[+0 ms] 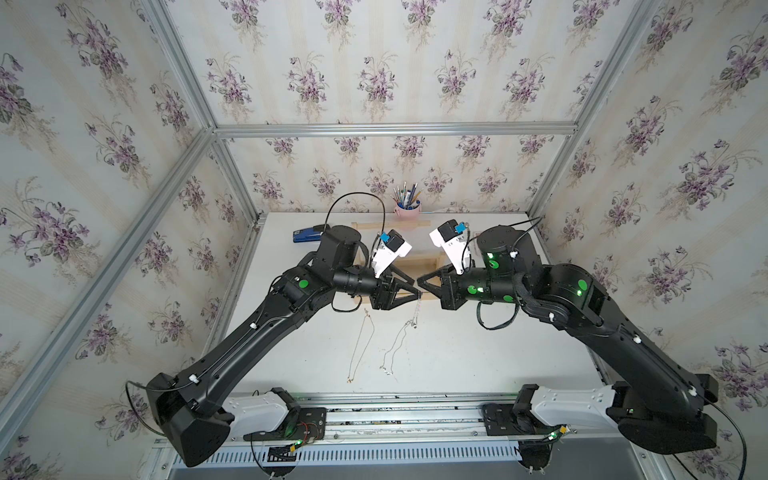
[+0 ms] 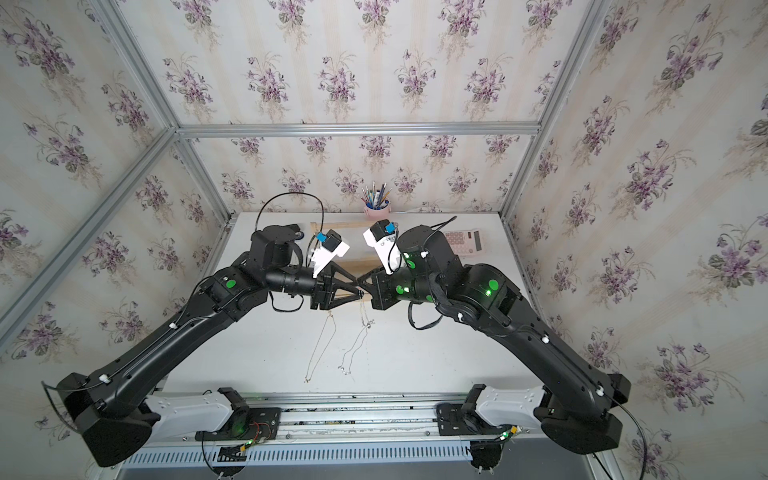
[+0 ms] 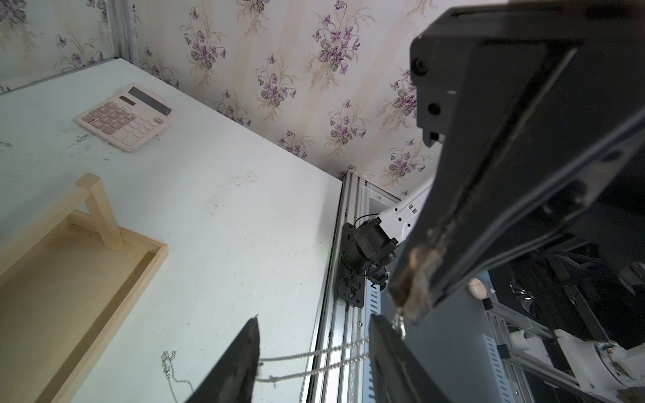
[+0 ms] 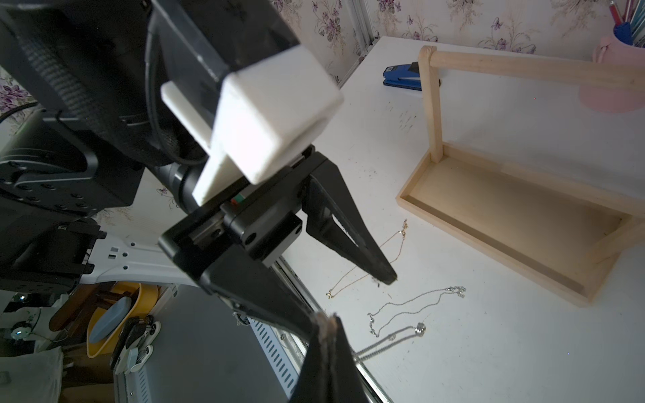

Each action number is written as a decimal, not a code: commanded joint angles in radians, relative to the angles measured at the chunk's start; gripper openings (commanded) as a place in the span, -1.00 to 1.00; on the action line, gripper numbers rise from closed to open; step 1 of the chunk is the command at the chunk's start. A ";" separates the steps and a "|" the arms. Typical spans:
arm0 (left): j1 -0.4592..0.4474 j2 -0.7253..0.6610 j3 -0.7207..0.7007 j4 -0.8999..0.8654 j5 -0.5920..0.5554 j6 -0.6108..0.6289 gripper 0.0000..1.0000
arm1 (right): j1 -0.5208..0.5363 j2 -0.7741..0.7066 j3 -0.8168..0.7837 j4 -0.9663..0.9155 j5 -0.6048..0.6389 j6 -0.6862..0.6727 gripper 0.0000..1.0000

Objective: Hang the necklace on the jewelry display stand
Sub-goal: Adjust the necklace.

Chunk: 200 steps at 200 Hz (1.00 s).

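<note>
A silver bead necklace [image 4: 387, 340] with a small pendant [image 4: 420, 328] hangs above the table, in front of the jewelry display stand. My right gripper [image 4: 326, 319] is shut on its chain. My left gripper [image 3: 314, 324] meets it tip to tip; its jaws stand apart, and two strands of the chain [image 3: 314, 354] stretch across the gap between its fingers. In both top views the grippers [image 1: 417, 289] [image 2: 360, 289] touch noses over the front edge of the stand's tray, and the chain [image 1: 417, 311] dangles below them. The pale wooden stand shows its top bar [image 4: 523, 68] and tray [image 4: 506, 209].
Two more thin necklaces lie on the table in front of the stand, a gold one [image 1: 361, 345] and a silver one [image 1: 395, 349]. A pink cup of pens [image 1: 406, 210] stands at the back wall, a blue stapler [image 1: 307, 235] at back left, a pink calculator [image 2: 463, 241] at back right.
</note>
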 commanded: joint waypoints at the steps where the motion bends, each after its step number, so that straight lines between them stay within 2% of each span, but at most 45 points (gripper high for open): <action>1: 0.008 -0.025 0.012 -0.056 -0.105 0.049 0.38 | 0.001 0.000 0.007 0.004 0.009 0.001 -1.00; 17: 0.012 -0.031 0.016 -0.076 -0.107 0.056 0.53 | 0.001 0.000 0.009 0.008 0.007 0.001 -1.00; 38: 0.012 -0.019 0.016 -0.084 -0.062 0.054 0.58 | 0.001 0.002 0.014 0.011 0.007 0.000 -1.00; 80: 0.011 -0.002 0.000 -0.051 -0.016 0.038 0.57 | 0.001 0.002 0.022 0.005 0.002 0.002 -1.00; 113: 0.011 0.001 0.007 -0.021 0.008 0.029 0.46 | 0.001 0.003 0.011 0.006 0.003 0.003 -1.00; 200: 0.011 0.009 0.027 -0.006 -0.012 0.030 0.36 | 0.001 0.003 0.005 0.014 -0.027 -0.002 -1.00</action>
